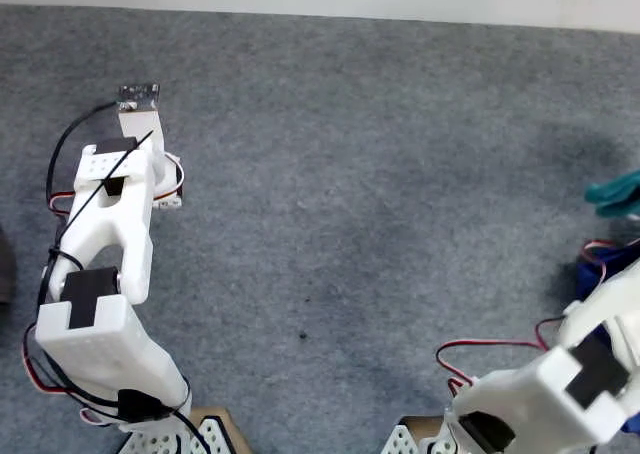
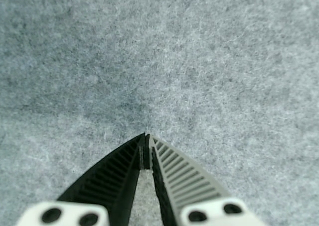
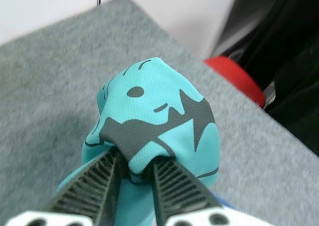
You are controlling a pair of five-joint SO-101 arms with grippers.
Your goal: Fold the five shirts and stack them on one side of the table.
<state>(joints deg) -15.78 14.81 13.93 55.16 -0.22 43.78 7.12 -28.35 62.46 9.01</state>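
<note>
The right gripper (image 3: 133,161) is seen clamped on a bunched teal shirt (image 3: 159,101), with a fold of the cloth pinched between its two ribbed fingers (image 3: 94,181). The shirt is found at the right side of the grey felt table (image 1: 380,154), near its far right corner. In the high view it is seen as a teal tuft at the right border, just beyond the right arm (image 1: 570,374). Whether it is lifted clear of the felt cannot be told. A dark print (image 3: 149,129) is carried on the shirt: a broad jagged shape, an oval spot and a few thin curved strokes. No letters can be made out in it. A patch of dark blue cloth (image 1: 588,274) is seen under the right arm, and what it is cannot be told. Beyond the table edge, a red object (image 3: 234,76) is seen against dark material. The left gripper (image 2: 147,139) is closed on nothing, its dark finger and pale finger brought together at the tips over bare felt. The left arm (image 1: 110,224) is stretched along the left side of the table, well apart from the shirt.
</note>
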